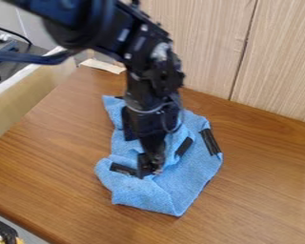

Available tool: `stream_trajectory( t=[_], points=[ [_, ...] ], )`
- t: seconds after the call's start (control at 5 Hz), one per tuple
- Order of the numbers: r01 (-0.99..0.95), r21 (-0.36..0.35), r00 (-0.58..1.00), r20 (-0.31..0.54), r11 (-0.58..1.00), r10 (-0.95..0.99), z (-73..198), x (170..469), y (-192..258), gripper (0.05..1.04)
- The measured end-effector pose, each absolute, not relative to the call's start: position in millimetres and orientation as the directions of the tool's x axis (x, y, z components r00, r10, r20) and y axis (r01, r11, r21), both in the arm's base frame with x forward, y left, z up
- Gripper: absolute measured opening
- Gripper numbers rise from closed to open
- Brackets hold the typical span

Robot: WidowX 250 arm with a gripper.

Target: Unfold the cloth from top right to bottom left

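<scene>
Camera view catches your gripper [150, 169], spread or closed you cannot tell, near the middle of the crumpled blue cloth [180, 190] atop the table [263, 190], its unfolding seemingly mostly undone.

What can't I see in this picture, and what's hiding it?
- Cloth's middle: camera view, behind the arm and end effector.
- Cloth's inner layers: camera view, under its top folds.
- Rest of the arm: camera view, cut off by the top edge.
- Rest of the black-and-yellow thing: camera view, cut off at the bottom left corner.
</scene>
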State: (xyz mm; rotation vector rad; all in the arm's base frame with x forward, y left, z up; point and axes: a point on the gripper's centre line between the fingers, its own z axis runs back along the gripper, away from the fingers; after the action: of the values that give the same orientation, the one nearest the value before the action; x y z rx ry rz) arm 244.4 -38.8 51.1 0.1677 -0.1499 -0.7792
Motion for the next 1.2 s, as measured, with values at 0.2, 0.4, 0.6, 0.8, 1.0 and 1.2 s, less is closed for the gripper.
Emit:
stream_trajectory(
  t=[0.2,0.4,0.6,0.8,1.0,1.2],
  points=[
    [0.655,0.204,0.727,0.091,0.728,-0.68,49,260,-44,1.0],
    [0.628,0.22,0.748,0.094,0.747,-0.657,37,280,-54,1.0],
    [0.596,0.22,0.771,0.112,0.773,-0.626,26,293,-59,1.0],
    [0.608,0.205,0.765,0.104,0.767,-0.635,11,300,-62,1.0],
    [0.625,0.189,0.759,0.081,0.758,-0.646,-4,303,-64,0.98],
    [0.635,0.17,0.756,0.066,0.754,-0.651,-14,305,-65,0.877]
  ],
)
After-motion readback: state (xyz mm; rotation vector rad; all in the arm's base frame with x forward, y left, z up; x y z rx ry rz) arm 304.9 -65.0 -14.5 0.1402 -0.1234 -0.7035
